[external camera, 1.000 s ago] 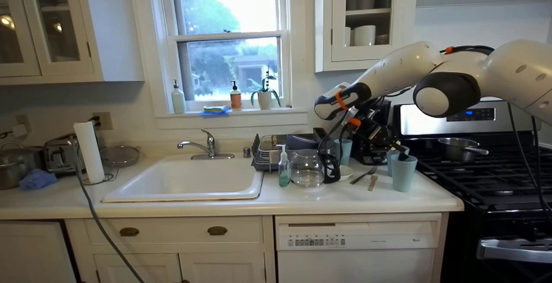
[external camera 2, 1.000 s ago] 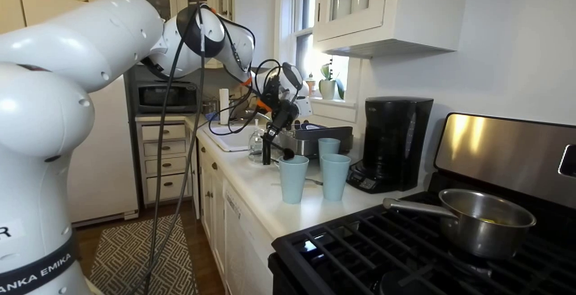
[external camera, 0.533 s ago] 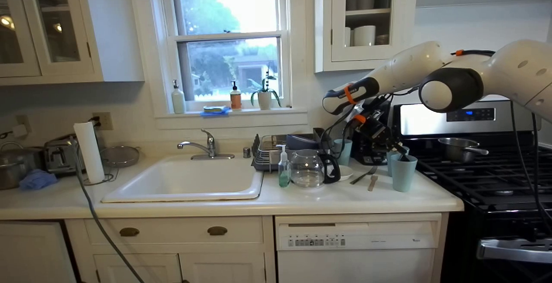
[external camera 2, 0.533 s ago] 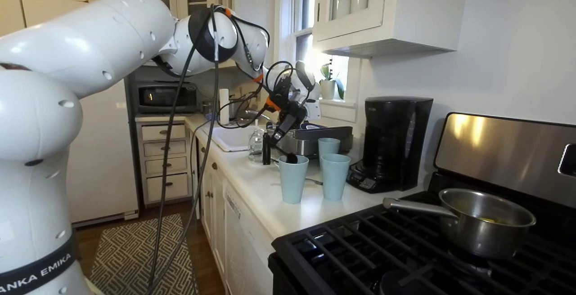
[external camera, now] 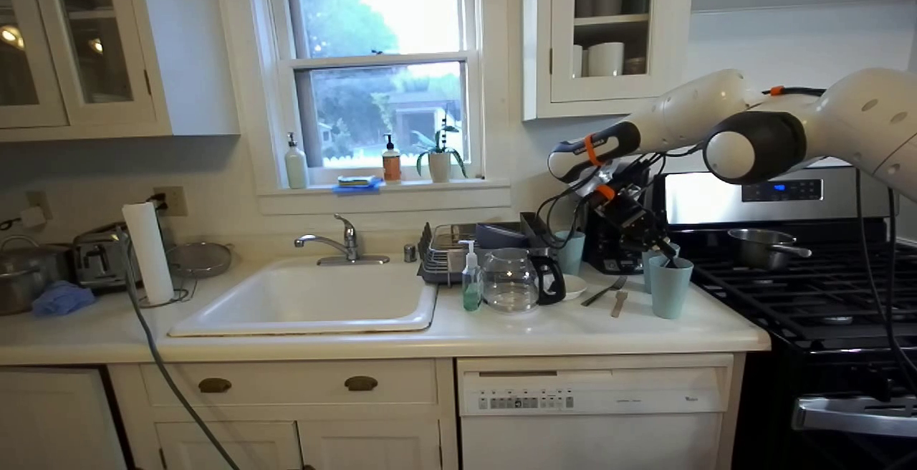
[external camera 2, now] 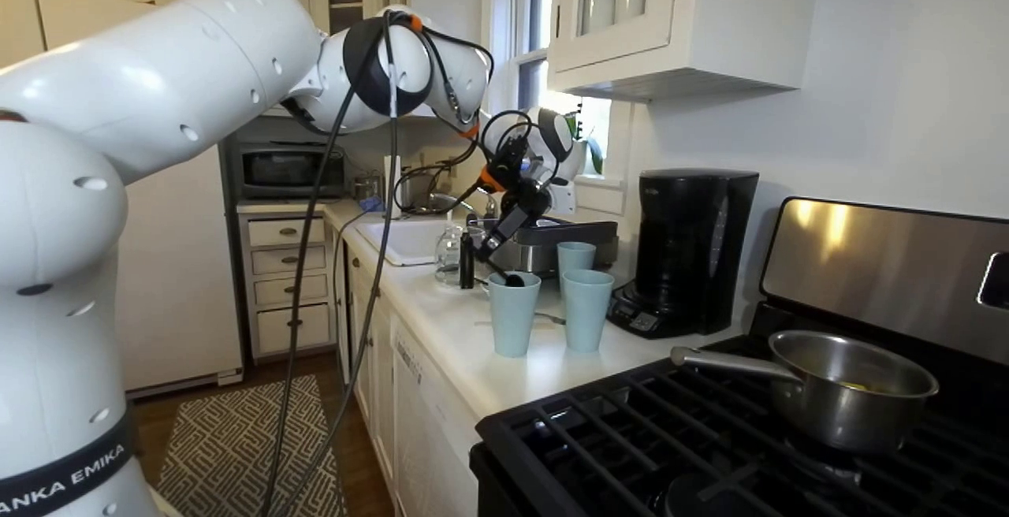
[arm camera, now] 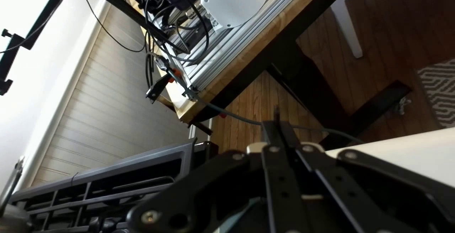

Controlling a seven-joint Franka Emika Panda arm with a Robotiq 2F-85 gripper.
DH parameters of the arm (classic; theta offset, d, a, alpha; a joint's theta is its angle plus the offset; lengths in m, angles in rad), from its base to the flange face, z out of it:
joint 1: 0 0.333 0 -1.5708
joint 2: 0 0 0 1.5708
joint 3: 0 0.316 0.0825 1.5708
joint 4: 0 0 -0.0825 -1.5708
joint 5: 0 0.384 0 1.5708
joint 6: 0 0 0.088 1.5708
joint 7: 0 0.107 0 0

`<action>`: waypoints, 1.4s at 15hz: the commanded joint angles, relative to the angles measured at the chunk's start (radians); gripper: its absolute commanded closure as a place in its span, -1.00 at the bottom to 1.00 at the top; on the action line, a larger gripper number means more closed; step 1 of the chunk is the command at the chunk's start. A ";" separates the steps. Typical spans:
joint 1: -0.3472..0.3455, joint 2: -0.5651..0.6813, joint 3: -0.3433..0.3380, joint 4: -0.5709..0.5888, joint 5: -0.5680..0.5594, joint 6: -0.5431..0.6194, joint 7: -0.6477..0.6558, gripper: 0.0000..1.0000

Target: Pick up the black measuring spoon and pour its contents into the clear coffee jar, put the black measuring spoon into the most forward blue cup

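My gripper (external camera: 653,242) is shut on the thin handle of the black measuring spoon (external camera 2: 514,280); in the wrist view the fingertips (arm camera: 280,123) pinch a thin dark strip. The handle slants down, and the spoon's head is at the mouth of the most forward blue cup (external camera 2: 514,324), about level with its rim. That cup (external camera: 670,294) stands upright. The gripper stays above and beside it. A similar blue cup (external camera 2: 587,316) stands close by. The clear coffee jar (external camera: 507,284) with its black handle stands further along the counter. The spoon's contents are not visible.
A black coffee machine (external camera 2: 686,257) stands behind the cups. The stove with a saucepan (external camera 2: 851,391) is beside them. A third blue cup (external camera: 570,251), a dish rack (external camera: 451,255), a soap bottle (external camera: 471,284) and a fork (external camera: 605,291) are on the counter by the sink (external camera: 301,330).
The arm and gripper have moved toward the stove end of the counter and tilted. The spoon's head has come down from just above the forward cup's rim into its mouth.
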 commanded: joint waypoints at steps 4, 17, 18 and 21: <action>-0.068 0.043 0.040 0.064 0.080 0.001 -0.001 0.98; -0.111 0.075 0.078 0.206 0.123 0.018 0.003 -0.33; -0.115 0.067 0.086 0.204 0.134 0.019 0.000 -0.37; -0.104 0.044 0.104 0.244 0.150 0.043 -0.036 -0.86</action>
